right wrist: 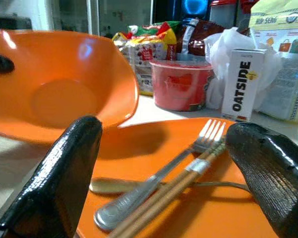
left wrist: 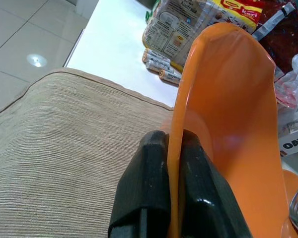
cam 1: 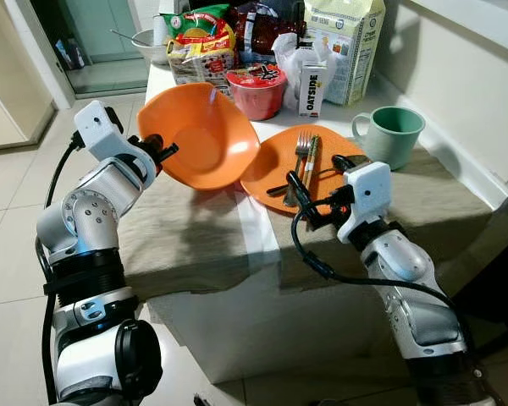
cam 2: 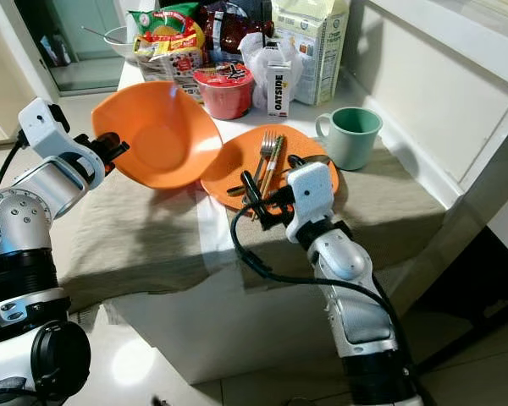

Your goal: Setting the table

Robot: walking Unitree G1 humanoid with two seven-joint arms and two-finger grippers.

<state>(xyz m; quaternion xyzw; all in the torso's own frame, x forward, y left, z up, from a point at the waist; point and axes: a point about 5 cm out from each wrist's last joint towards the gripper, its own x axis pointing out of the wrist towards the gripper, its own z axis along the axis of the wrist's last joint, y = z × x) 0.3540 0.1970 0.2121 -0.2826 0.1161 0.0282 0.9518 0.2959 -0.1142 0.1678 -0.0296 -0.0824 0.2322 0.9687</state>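
Note:
My left gripper is shut on the rim of an orange bowl, which it holds tilted above the beige table runner; the wrist view shows the fingers pinching the bowl's edge. To its right lies an orange plate with a fork, chopsticks and a spoon on it. My right gripper stands open at the plate's near edge, its fingers on either side of the cutlery handles.
A green mug stands right of the plate. Behind are a red noodle cup, an Oatside carton, snack bags and a large pale bag. A wall ledge runs along the right; tiled floor lies left.

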